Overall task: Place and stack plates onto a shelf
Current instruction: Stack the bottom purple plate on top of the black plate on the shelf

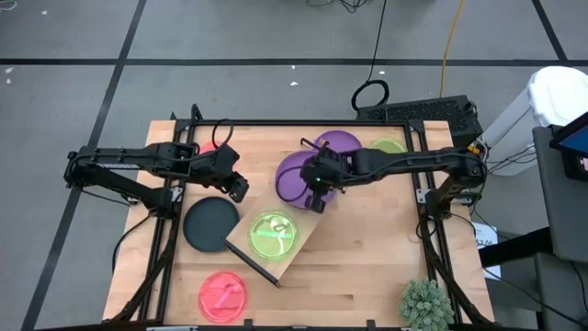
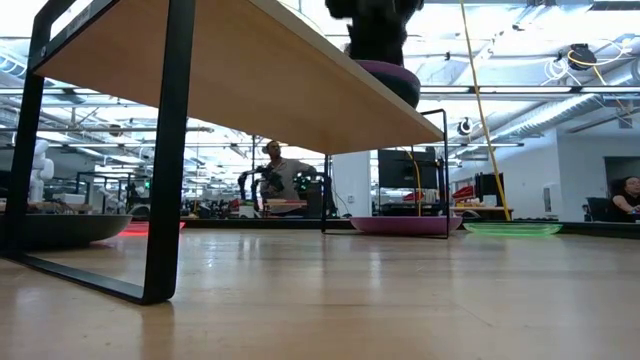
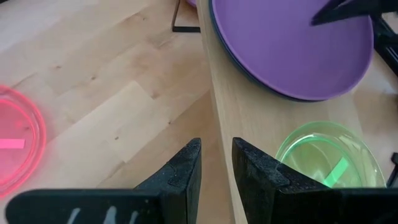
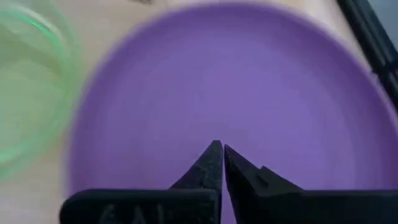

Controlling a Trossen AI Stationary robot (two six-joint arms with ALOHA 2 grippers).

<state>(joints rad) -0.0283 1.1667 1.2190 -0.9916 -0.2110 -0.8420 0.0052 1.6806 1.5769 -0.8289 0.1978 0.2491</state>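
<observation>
The shelf [image 1: 310,219] stands slantwise on the table. On its board sit a lime-green plate [image 1: 273,234] and a purple plate [image 1: 296,175], which shows a dark rim beneath it [image 3: 249,81]. My right gripper [image 4: 219,149] is shut and points down over the purple plate's [image 4: 211,81] inner face. My left gripper [image 3: 216,155] hovers above the shelf's long edge [image 3: 214,118], left of the plates. Its fingers stand a little apart with nothing between them. My right gripper slants down from the table's right side, with its shut fingertips [image 4: 211,155] close over the purple plate's middle. I cannot tell whether they touch it. The plate lies flat on the shelf.
On the table lie a dark plate [image 1: 209,223] and a pink plate [image 1: 223,294] left of the shelf. A second purple plate [image 1: 338,144] and a green one [image 1: 388,145] lie at the far edge. A spiky plant [image 1: 425,303] stands near right. People show beyond the table.
</observation>
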